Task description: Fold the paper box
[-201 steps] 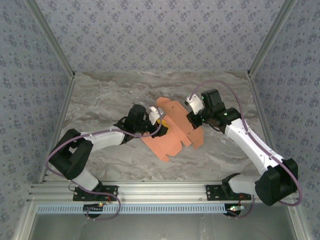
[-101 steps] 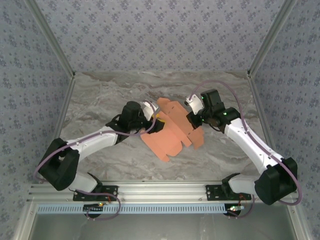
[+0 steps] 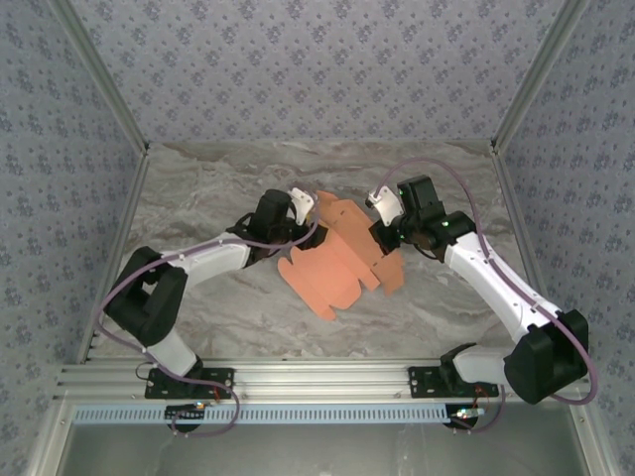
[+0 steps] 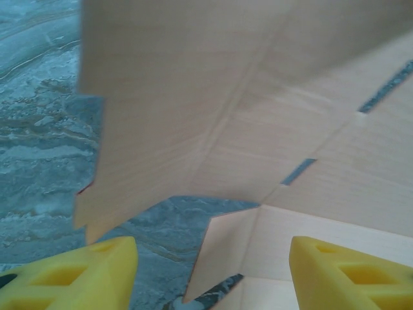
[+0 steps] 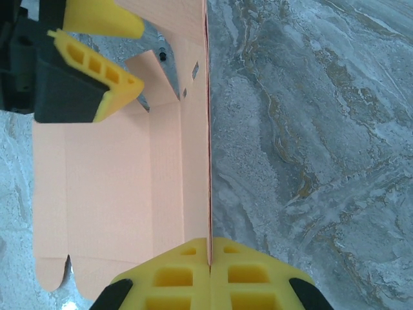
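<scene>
The paper box (image 3: 337,260) is a salmon-orange die-cut sheet, not yet closed into a box, with rounded tabs along its near and right edges. It lies about mid-table on the marbled table (image 3: 218,188), a little right of centre, between the two wrists. From above it reads as mostly flat, with its far part lifted between the left gripper (image 3: 304,224) on its left and the right gripper (image 3: 383,241) on its right. The right wrist camera adds what the overhead hides: one panel of the paper box (image 5: 110,194) stands upright, seen edge-on as a thin line, and that edge runs straight into the right gripper (image 5: 210,261), whose yellow pads (image 5: 174,278) are pressed together on it, clamping the card. The same view catches a yellow and black finger (image 5: 90,71) of the left gripper at the far left of the sheet. The left wrist camera shows the paper box (image 4: 213,110) close up, paler, with fold creases and narrow slots through which the table shows; the left gripper (image 4: 213,268) has its yellow fingertips (image 4: 84,274) well apart, released, clasping nothing, with a small flap lying between them.
</scene>
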`<state>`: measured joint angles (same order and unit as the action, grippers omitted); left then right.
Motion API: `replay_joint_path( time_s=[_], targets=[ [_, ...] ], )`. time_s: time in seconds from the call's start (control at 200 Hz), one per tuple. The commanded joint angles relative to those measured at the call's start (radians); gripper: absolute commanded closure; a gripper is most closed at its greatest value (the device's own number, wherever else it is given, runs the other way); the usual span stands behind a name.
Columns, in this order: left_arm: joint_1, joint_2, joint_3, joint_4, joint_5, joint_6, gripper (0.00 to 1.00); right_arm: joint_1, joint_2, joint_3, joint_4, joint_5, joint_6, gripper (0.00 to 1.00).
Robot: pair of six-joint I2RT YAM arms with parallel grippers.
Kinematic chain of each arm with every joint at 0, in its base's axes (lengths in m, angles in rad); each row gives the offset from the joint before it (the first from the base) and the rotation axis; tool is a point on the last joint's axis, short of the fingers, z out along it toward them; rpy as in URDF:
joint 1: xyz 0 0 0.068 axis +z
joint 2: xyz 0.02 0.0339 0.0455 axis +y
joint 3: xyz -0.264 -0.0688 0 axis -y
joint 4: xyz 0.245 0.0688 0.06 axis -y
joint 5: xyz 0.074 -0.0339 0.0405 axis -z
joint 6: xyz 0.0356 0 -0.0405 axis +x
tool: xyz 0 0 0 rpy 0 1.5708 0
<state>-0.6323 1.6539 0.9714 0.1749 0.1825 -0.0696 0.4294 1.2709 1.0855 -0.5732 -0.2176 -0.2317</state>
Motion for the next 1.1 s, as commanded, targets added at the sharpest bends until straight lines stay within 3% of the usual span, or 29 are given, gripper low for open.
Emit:
replay_joint_path(
  time_s=[0.0,0.245,0.37,1.094],
  targets=[
    [0.0,0.028,0.038,-0.002,0.034,-0.018,0.37,-0.008,0.005,0.03,-0.017,-0.012,0.006,0.99],
    [-0.007,0.011,-0.02,0.113,0.256,-0.047,0.52,-0.008,0.008,0.029,-0.011,-0.014,0.006,0.99],
    [-0.009,0.031,-0.017,0.125,0.316,-0.052,0.57,-0.008,0.01,0.028,-0.008,-0.016,0.008,0.99],
    [-0.077,0.12,-0.022,0.205,0.279,-0.063,0.53,-0.009,0.002,-0.002,0.037,-0.085,0.054,0.99]
  ],
)
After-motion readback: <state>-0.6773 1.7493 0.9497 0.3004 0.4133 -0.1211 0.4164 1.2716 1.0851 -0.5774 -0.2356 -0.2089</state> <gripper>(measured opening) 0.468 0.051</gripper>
